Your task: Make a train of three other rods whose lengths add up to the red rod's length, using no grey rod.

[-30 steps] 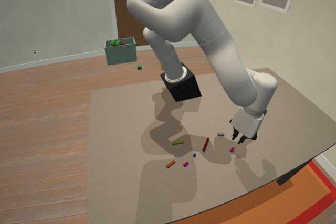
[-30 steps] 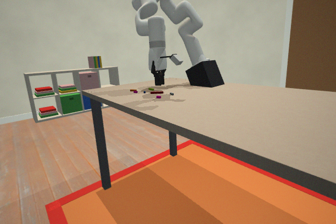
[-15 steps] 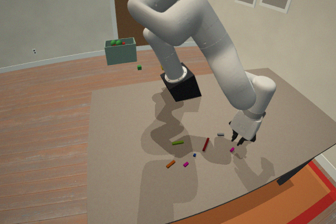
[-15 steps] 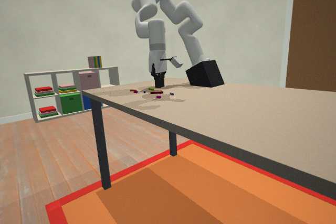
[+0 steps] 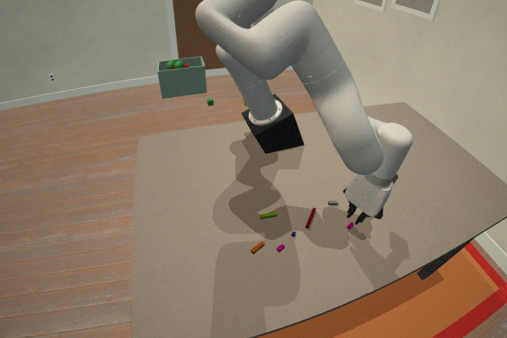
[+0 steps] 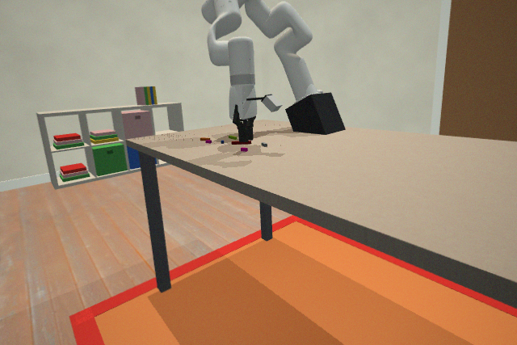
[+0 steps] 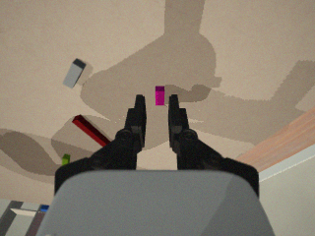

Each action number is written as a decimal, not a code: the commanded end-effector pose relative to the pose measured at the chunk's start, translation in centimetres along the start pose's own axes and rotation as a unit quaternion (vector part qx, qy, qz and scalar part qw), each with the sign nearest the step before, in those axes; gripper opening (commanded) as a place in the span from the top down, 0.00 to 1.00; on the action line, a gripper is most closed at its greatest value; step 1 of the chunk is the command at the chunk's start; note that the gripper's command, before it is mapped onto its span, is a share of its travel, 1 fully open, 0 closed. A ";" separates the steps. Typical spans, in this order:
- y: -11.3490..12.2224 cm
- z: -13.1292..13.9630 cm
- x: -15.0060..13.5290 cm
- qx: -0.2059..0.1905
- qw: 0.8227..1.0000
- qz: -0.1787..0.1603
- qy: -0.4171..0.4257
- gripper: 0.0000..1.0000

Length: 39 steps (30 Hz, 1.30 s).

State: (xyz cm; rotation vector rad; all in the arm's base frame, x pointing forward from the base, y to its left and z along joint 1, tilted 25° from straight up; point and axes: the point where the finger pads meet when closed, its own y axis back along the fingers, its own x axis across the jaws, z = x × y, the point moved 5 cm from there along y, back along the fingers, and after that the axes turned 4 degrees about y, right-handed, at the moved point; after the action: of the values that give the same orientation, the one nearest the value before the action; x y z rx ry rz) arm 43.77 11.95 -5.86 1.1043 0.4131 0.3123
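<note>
My gripper [image 5: 355, 218] hovers low over the table, open a little, with nothing between its fingers. A short magenta rod [image 5: 350, 225] lies flat on the table just beyond the fingertips, in line with the gap in the wrist view [image 7: 159, 95]. The red rod [image 5: 310, 218] lies to its left, and it also shows in the wrist view [image 7: 91, 131]. A lime rod [image 5: 268, 214], a blue rod [image 5: 293, 233], a second magenta rod [image 5: 280, 247] and an orange rod [image 5: 257, 247] lie apart further left. A grey rod [image 5: 333, 202] lies behind the gripper.
The arm's black base [image 5: 273, 130] stands at the back of the table. The table's front edge [image 5: 409, 272] runs some way in front of the gripper. A green bin [image 5: 181, 76] and a small green cube [image 5: 210, 101] are on the floor behind.
</note>
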 end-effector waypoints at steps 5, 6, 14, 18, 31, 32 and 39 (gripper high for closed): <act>-1.0 0.0 0.2 0.000 1.000 0.003 0.000 0.76; -1.1 0.0 0.2 0.000 1.000 0.003 0.000 0.76; -1.5 0.0 0.2 0.000 1.000 0.003 0.000 0.76; -1.6 0.0 0.2 0.000 1.000 0.003 0.000 0.76; -1.7 0.0 0.2 0.000 1.000 0.003 0.000 0.76; -1.7 0.0 0.2 0.000 1.000 0.003 0.000 0.76; -1.7 0.0 0.2 0.000 1.000 0.003 0.000 0.76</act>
State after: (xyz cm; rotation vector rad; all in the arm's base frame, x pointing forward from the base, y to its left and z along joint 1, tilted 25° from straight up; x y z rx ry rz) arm 43.93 11.18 -7.54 1.1043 0.4127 0.3127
